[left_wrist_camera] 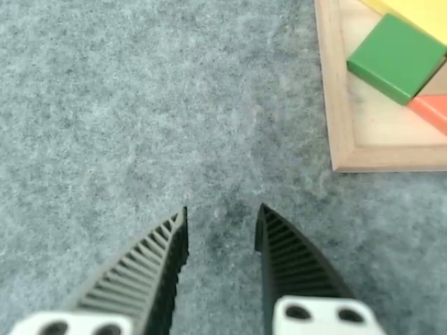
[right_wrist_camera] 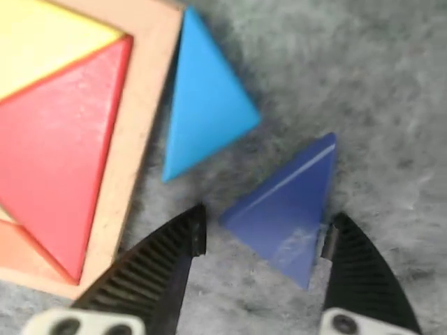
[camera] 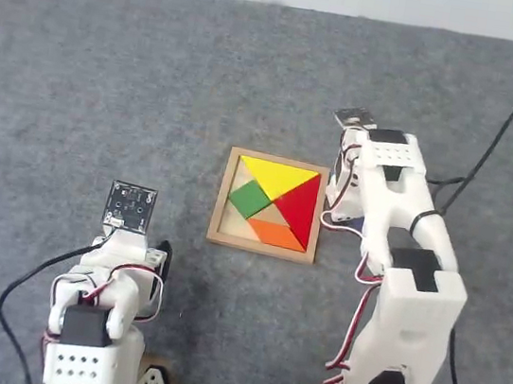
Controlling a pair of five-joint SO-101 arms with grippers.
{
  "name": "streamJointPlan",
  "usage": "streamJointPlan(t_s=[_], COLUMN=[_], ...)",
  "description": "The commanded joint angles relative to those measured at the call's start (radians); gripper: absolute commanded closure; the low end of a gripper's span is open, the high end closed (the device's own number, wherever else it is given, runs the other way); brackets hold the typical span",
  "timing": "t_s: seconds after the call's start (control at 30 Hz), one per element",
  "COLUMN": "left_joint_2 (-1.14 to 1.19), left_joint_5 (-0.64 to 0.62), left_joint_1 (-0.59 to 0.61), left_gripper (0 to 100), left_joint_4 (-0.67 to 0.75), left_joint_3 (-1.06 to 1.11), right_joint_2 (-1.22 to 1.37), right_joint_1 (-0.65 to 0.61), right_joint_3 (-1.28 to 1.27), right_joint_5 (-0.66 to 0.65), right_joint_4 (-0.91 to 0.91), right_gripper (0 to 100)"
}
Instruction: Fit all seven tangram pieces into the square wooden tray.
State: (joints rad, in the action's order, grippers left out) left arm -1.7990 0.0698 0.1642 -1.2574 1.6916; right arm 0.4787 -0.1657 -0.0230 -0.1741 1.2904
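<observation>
One dark-blue triangle (right_wrist_camera: 283, 209) mostly beneath right arm (camera: 402, 241)

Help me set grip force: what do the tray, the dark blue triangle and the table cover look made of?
Tray: pale bare wood, matte, faint grain along its rim.
Dark blue triangle: likely painted wood, smooth, slight sheen with pale scuffs; plastic can't be ruled out.
Table cover: grey felt or short carpet, fuzzy mottled fibres.

High camera overhead, far; both wrist cameras close, facing down; all share tray (camera: 220, 197).
</observation>
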Motion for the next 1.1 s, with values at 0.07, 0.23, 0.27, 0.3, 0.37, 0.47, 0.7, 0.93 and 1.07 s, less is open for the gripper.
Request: streamJointPlan(t_s=[0.07,0.23,0.27,0.3,0.37,0.47,0.7,0.93,1.07], left_joint_2=[-0.028,-0.028,-0.028,-0.028,-0.028,-0.028,-0.028,-0.028,-0.028], left_joint_5=[0.006,0.006,0.006,0.006,0.006,0.006,0.006,0.006,0.006], left_joint_1=[-0.002,-0.002,-0.002,-0.002,-0.002,-0.002,-0.002,-0.002,-0.002], left_gripper=[85,85,85,85,85,85,85,85,85], left_joint_4=[-0.009,-0.009,-0.009,-0.009,-0.009,-0.009,-0.009,-0.009,-0.009], left_joint_3=[-0.008,-0.008,-0.008,-0.008,-0.008,-0.008,-0.008,-0.008,-0.008], right_joint_2=[-0.053,-0.053,-0.053,-0.053,-0.053,-0.059,-0.17,-0.325,-0.366], right_joint_1=[0.035,0.035,0.036,0.038,0.038,0.038,0.028,-0.044,-0.122], right_joint_3=[-0.005,-0.006,-0.006,-0.006,-0.006,-0.006,-0.003,-0.006,-0.009], right_joint_5=[-0.011,-0.011,-0.011,-0.011,-0.009,-0.008,-0.008,0.009,0.029], right_joint_4=[-0.012,-0.031,-0.031,-0.031,-0.031,-0.025,0.005,0.073,0.093], right_gripper=[74.6,80.9,80.9,80.9,81.1,81.1,81.2,81.2,81.2])
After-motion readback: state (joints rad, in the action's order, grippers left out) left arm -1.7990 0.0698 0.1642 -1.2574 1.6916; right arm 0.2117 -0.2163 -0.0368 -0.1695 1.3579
